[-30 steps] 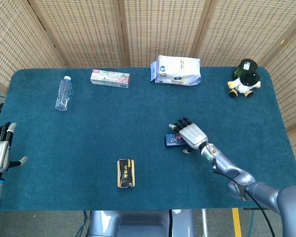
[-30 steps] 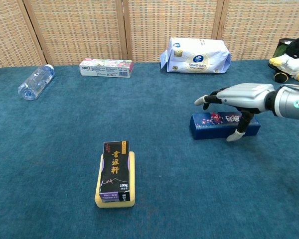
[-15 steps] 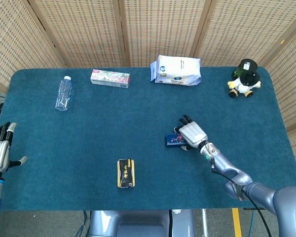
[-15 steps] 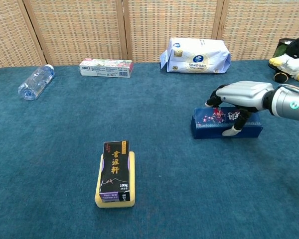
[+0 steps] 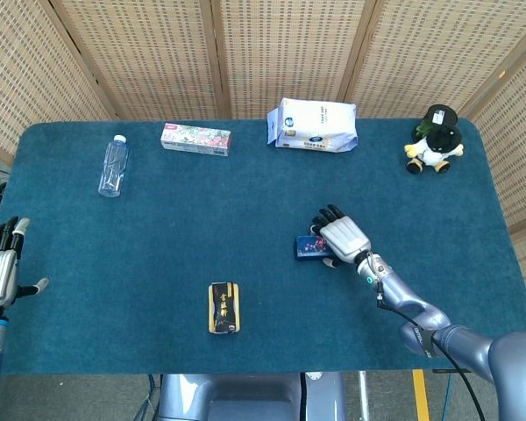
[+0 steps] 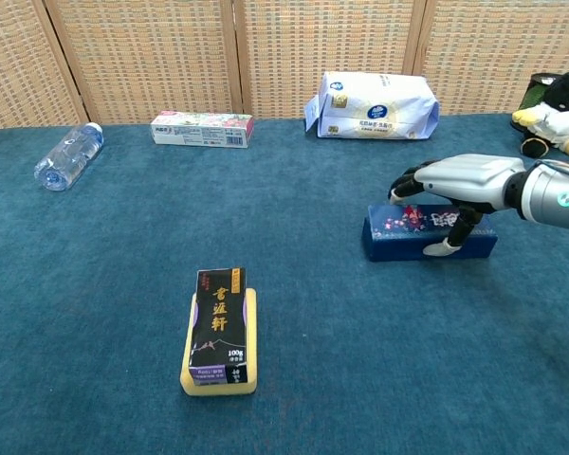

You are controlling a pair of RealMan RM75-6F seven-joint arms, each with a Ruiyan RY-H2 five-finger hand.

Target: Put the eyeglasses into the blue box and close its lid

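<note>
The blue box (image 5: 307, 249) (image 6: 408, 237) lies on the teal table right of centre with its lid down. My right hand (image 5: 343, 237) (image 6: 465, 177) rests on top of the lid. Its fingers curve over the far edge and the thumb touches the front face. No eyeglasses show in either view. My left hand (image 5: 0, 267) hovers at the table's left edge, fingers spread, holding nothing; only the head view shows it.
A black carton on a yellow block (image 5: 223, 307) (image 6: 218, 327) lies front centre. Along the back are a water bottle (image 5: 112, 165) (image 6: 66, 156), a toothpaste box (image 5: 195, 139) (image 6: 202, 129), a tissue pack (image 5: 314, 125) (image 6: 372, 105) and a plush toy (image 5: 435, 139) (image 6: 558, 114).
My right hand's fingers, stretched out flat above the box a second ago, have curled down over the lid's far edge. The left hand has not moved.
</note>
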